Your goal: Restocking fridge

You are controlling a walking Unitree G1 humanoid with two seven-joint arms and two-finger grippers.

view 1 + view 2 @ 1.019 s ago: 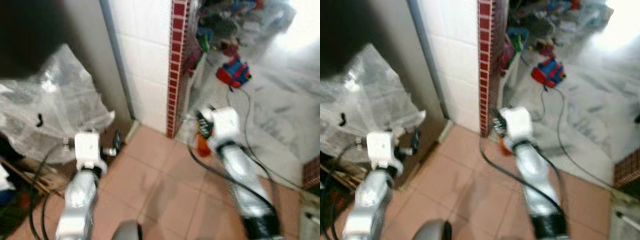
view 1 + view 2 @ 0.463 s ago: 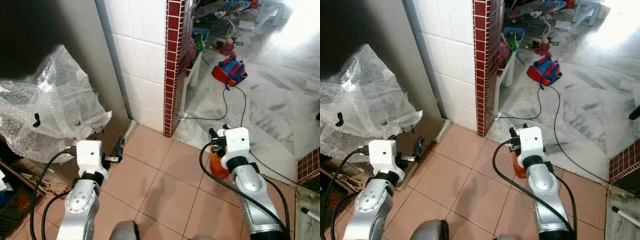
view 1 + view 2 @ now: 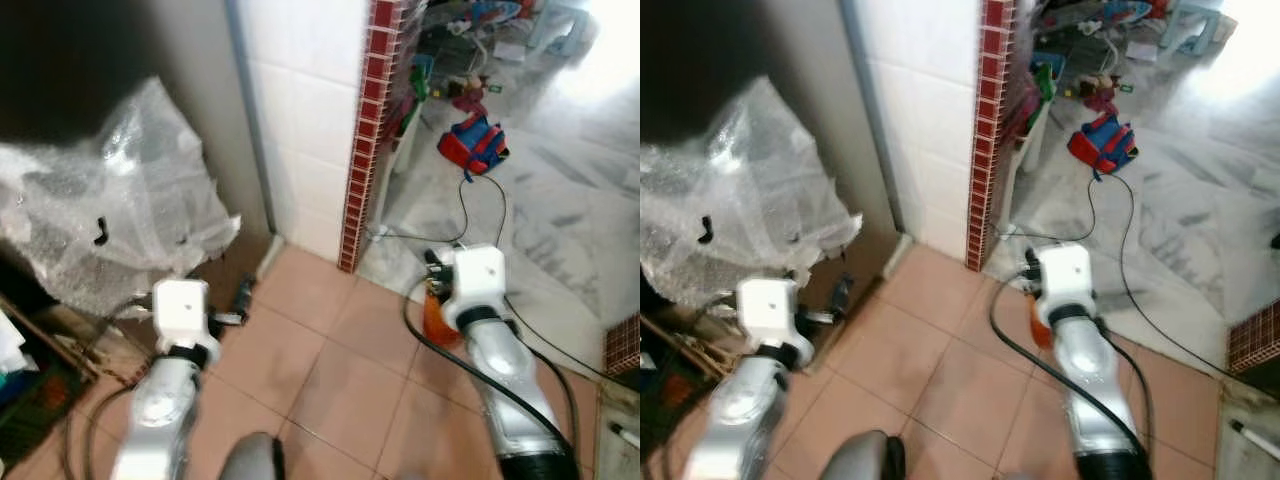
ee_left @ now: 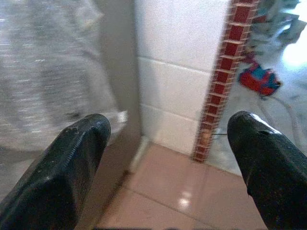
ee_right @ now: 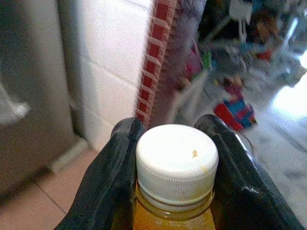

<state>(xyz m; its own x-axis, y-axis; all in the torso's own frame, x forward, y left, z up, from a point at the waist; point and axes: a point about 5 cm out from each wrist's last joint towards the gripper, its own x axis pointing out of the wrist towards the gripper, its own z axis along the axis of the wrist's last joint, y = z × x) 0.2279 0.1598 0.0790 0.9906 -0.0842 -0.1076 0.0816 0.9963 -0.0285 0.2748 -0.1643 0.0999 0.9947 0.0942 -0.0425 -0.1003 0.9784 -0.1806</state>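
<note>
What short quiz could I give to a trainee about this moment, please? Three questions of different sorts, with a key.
1. True or false: the left gripper is open and holds nothing.
2. What does the right gripper grip? A) a cable B) a bottle C) a bag
3. What colour is the bottle's cap?

Key:
1. True.
2. B: the bottle, held at its neck.
3. White; the cap sits between the two fingers.

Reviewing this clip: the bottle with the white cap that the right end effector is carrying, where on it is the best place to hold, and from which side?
Just under the white cap, at the neck of the bottle of orange liquid. The right end effector already grips there, a finger on each side, shut on it. The ribbed cap is wider than the neck, so it forms a ledge that should stop the upright bottle from slipping down.
</note>
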